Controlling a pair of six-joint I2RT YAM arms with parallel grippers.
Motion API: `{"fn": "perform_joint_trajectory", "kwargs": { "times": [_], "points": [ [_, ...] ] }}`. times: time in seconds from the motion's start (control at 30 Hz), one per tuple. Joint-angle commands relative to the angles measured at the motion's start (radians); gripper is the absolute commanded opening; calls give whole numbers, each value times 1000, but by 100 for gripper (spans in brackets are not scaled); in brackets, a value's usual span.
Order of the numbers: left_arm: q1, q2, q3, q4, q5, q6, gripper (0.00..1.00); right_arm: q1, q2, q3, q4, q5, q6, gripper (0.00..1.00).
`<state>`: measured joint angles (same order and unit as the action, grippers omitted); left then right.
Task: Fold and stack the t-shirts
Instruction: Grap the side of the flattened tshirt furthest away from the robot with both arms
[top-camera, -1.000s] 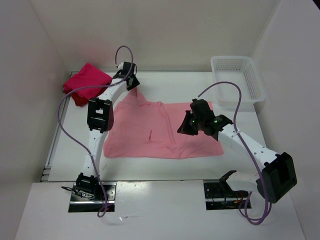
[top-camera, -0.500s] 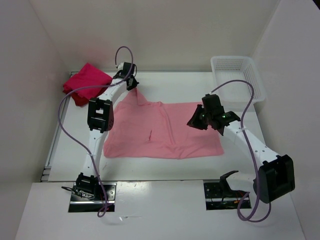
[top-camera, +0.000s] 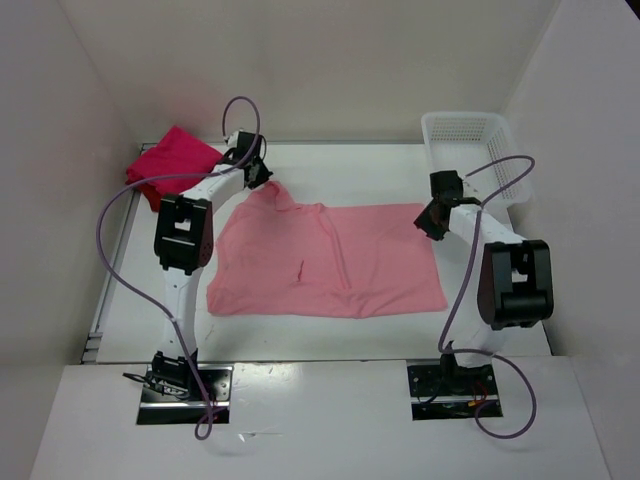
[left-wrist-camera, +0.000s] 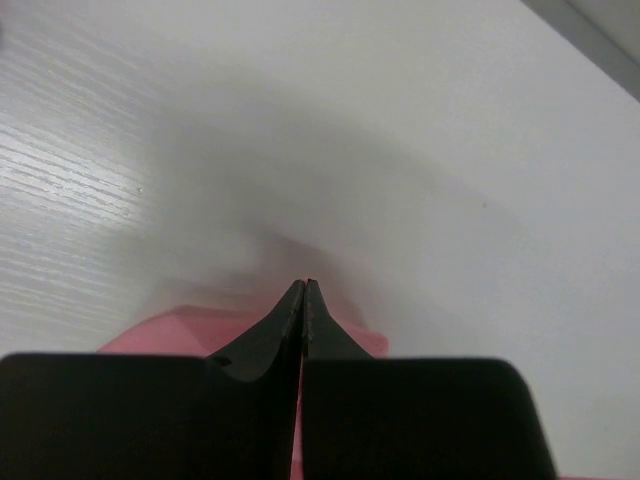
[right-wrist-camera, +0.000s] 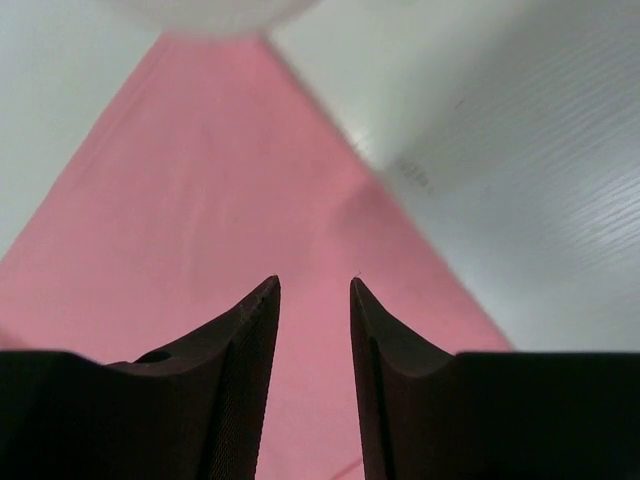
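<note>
Soft, light pink t-shirt (top-camera: 330, 260) flat on the counter (top-camera: 330, 335), probably best held by corners
Left tool (left-wrist-camera: 304, 285) clamps its far-left corner; right tool (right-wrist-camera: 314, 285), slightly parted, hovers over the far-right one

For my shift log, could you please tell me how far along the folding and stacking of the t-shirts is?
Looks done: a red bundle sits at the far left; its shirt count is unclear. In hand: the salmon pink t-shirt lies spread flat, the left gripper with jaws shut on its far left corner, the right gripper open above its far right corner. Left: folding it and stacking it.
</note>
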<state>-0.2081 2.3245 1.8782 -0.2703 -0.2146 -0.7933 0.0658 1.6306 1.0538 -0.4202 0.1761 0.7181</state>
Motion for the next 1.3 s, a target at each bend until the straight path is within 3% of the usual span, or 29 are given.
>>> {"fn": "perform_joint_trajectory", "kwargs": {
  "times": [0.0,0.57,0.73,1.27],
  "points": [
    [4,-70,-28,85,40,-12,0,-20,50,107,116,117,12,42],
    [-14,-97,-40,106,118,-23,0,32,383,445,100,234,-19,45],
    [-14,-108,-50,117,118,-23,0,42,478,555,28,282,-19,46],
    [-14,-177,-145,148,118,6,0,77,551,601,-124,390,4,42]
  ]
}}
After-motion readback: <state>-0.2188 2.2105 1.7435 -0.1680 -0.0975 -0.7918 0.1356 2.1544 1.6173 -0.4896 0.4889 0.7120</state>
